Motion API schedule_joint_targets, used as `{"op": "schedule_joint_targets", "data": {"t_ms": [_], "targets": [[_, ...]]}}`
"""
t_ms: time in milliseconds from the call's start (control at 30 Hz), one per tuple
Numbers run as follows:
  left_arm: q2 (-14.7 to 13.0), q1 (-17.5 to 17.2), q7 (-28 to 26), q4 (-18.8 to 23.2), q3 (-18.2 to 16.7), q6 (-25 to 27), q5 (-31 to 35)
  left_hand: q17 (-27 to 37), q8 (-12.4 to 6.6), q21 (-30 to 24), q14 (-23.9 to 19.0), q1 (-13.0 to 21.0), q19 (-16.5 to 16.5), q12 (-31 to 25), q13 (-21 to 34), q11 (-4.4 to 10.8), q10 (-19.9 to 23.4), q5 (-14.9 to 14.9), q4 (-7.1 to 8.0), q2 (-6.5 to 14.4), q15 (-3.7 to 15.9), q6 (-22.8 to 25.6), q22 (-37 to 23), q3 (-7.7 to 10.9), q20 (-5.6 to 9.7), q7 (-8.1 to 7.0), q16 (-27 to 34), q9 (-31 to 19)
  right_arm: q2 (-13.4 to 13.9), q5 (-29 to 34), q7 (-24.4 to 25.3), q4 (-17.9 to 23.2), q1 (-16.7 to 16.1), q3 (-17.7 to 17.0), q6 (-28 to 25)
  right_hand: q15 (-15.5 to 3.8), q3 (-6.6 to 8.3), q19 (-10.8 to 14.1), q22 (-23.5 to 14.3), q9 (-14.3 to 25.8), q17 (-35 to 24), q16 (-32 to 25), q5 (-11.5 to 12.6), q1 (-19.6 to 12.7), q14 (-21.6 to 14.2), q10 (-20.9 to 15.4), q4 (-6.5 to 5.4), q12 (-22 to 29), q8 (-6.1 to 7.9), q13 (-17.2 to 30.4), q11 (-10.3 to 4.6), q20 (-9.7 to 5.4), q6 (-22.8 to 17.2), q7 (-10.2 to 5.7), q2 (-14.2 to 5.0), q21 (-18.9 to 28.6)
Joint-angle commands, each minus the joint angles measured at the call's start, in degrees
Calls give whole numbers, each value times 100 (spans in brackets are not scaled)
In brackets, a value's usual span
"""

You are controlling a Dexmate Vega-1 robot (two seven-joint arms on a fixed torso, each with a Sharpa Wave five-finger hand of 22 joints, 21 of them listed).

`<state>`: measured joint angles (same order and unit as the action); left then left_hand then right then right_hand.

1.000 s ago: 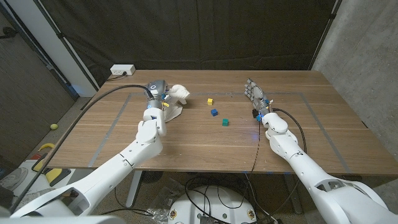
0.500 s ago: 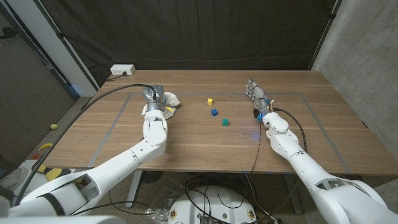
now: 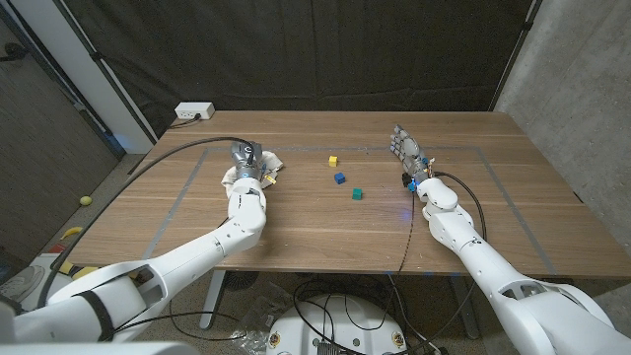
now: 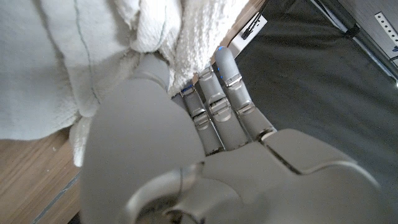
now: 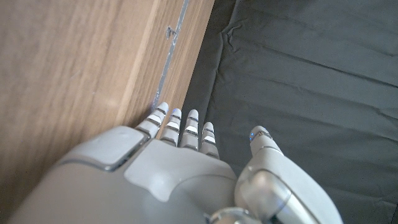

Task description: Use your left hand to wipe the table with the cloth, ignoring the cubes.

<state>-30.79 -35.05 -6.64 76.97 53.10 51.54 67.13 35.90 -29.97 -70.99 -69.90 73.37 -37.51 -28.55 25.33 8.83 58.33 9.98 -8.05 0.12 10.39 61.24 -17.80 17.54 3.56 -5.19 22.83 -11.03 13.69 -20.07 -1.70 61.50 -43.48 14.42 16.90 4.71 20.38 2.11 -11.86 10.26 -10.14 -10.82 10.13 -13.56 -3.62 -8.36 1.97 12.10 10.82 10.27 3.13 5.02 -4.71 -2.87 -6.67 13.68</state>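
In the head view the left hand sits left of centre, upper half of the frame, on top of the white cloth, which shows bunched around and under it on the wooden table. The left wrist view shows the fingers held close together and pressed against the cloth, whose folds fill the upper left of that frame; whether the hand grips the cloth or only presses on it I cannot tell

The right hand stands on its edge right of centre, fingers straight and close side by side, holding nothing; the right wrist view shows the same fingers reaching past the table edge

Three cubes lie between the hands, near the frame's centre: yellow cube, blue cube, green cube. A white power strip lies at the table's upper-left corner
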Motion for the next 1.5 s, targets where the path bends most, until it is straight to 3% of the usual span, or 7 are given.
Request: {"op": "schedule_joint_targets", "data": {"t_ms": [33, 333, 600, 933, 1200, 1333, 1500], "targets": [[-400, 138, 1196, -18, 444, 193, 774, 1, 22, -34, -240, 61, 49, 22, 36, 275, 265, 22, 86, 41, 300, 246, 32, 139, 685, 137, -45, -11, 29, 17, 27, 70, -19, 6, -3, 28, 3, 13, -7, 29, -7, 13, -13, 45, -25, -48, -4, 13, 16, 31, -4, 19, -53, 5, 0, 2], [-838, -11, 2724, -9, 459, 661, 2035, -11, 59, -54, -236, 65, 77, 24, 61, 272, 276, 21, 81, 30, 304, 254, 86, 151, 694, 125, -98, -4, 39, 29, 17, 124, -21, 46, -28, 28, -1, 19, -7, 29, -6, 13, -12, 47, -28, -47, -1, 11, 15, 31, -2, 14, -53, 10, 0, 3], [-893, -244, 3013, -84, 55, 697, 2443, -16, 74, -74, -252, 60, 89, 29, 76, 274, 278, 21, 84, 30, 303, 286, 122, 159, 694, 121, -124, -1, 66, 73, 79, 244, -44, 87, -81, 25, -3, 18, -7, 29, -5, 13, -11, 47, -31, -49, 2, 11, 12, 31, -2, 15, -48, 7, -1, 2], [-486, -333, 1583, -275, -255, 241, 1775, -19, 105, -106, -283, 56, 99, 50, 69, 278, 289, 20, 87, 27, 305, 302, 170, 167, 695, 121, -154, 2, 212, 144, 323, 675, -279, 96, -196, 26, -7, 24, -7, 29, -4, 15, -10, 48, -33, -51, 8, 11, 12, 31, -10, 15, -47, 5, 3, 4], [71, -236, -374, -634, -406, -336, 669, -17, 129, -161, -341, 56, 78, 56, 68, 286, 339, 16, 79, 1, 304, 336, 214, 170, 692, 128, -172, 4, 320, 143, 466, 919, -427, 84, -257, 19, -15, 25, -7, 29, -3, 15, -10, 54, -39, -53, 11, 11, 14, 31, -8, 17, -55, -4, 13, 4], [168, -219, -938, -508, -432, -799, 110, -11, 144, -208, -406, 53, 52, 69, 65, 288, 373, 14, 75, -19, 301, 363, 241, 177, 693, 122, -171, 3, 342, 151, 495, 942, -434, 102, -268, 19, -18, 25, -7, 29, -3, 15, -10, 56, -39, -58, 12, 12, 14, 31, -2, 19, -54, -5, 15, 3], [20, -303, -1325, -31, -483, -1540, -471, -11, 163, -243, -437, 51, 36, 85, 59, 293, 393, 13, 72, -36, 299, 367, 262, 185, 696, 139, -180, 3, 347, 144, 501, 914, -415, 122, -247, 19, -23, 21, -7, 29, -3, 17, -10, 60, -38, -66, 15, 14, 14, 31, -12, 19, -56, -4, 21, 1]]}}
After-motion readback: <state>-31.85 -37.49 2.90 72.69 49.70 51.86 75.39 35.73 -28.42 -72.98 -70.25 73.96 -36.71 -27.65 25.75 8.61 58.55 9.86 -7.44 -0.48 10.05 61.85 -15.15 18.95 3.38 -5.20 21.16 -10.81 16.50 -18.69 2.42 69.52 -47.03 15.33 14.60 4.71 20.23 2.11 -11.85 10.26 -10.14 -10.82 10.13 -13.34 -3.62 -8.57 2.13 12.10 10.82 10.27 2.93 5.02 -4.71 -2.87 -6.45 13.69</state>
